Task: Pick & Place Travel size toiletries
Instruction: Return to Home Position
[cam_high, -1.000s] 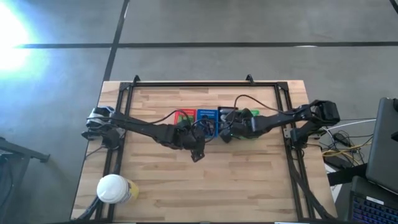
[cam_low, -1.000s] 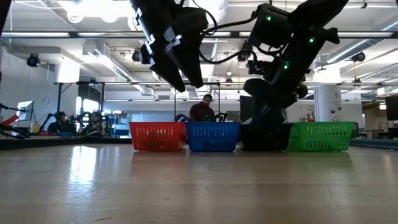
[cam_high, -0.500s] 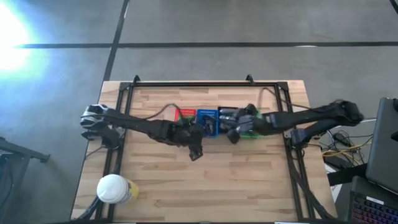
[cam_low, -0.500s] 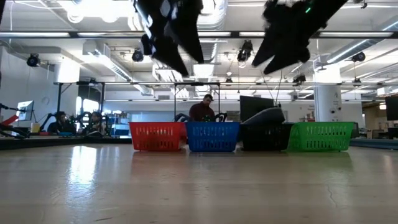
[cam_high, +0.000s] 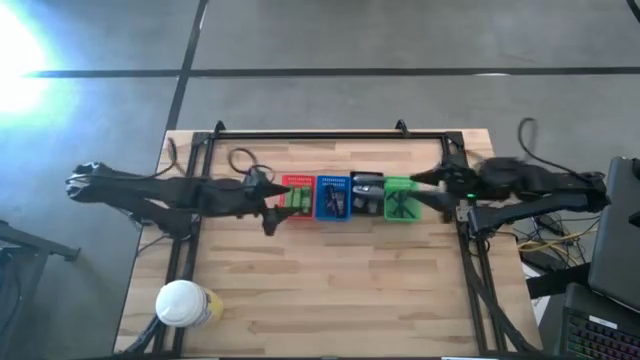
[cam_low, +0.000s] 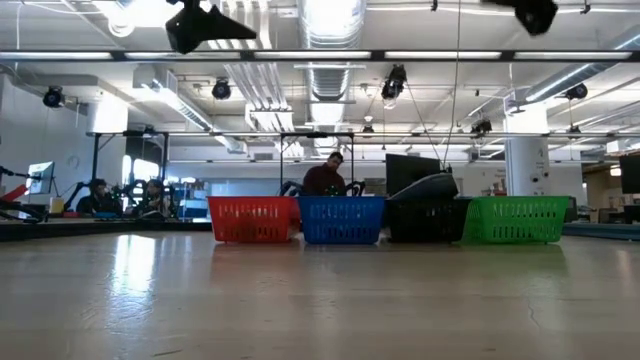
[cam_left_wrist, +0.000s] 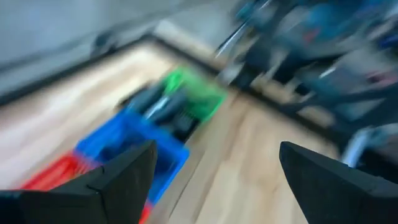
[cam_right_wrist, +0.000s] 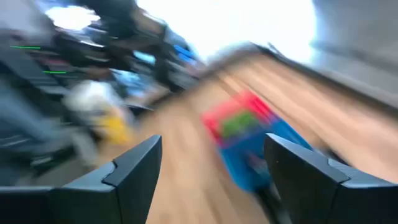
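Four slotted baskets stand in a row at mid-table: red (cam_high: 297, 197), blue (cam_high: 332, 197), black (cam_high: 367, 193), green (cam_high: 402, 198). The travel size toiletries lie inside them. Bright green packets (cam_right_wrist: 239, 124) fill the red basket, dark pieces (cam_high: 335, 203) are in the blue one, and grey-silver oval pieces (cam_low: 430, 185) heap above the black one's rim. My left gripper (cam_left_wrist: 214, 186) is open and empty, raised just left of the red basket (cam_high: 268, 215). My right gripper (cam_right_wrist: 214, 186) is also open and empty, raised at the green basket's right side (cam_high: 418, 180).
The big white-lidded yellowish jar (cam_high: 183, 303) stands at the table's near left corner. A dark frame (cam_high: 310, 133) runs along the far edge and down both sides. Bare wood (cam_high: 330, 290) lies between the baskets and the near edge. People sit in the room behind (cam_low: 325, 178).
Both arms have drawn away from the baskets and risen almost out of the low view. The left gripper has swung from in front of the blue basket toward the table's left. The right gripper has pulled from over the black basket toward the right edge. The baskets have stayed put.
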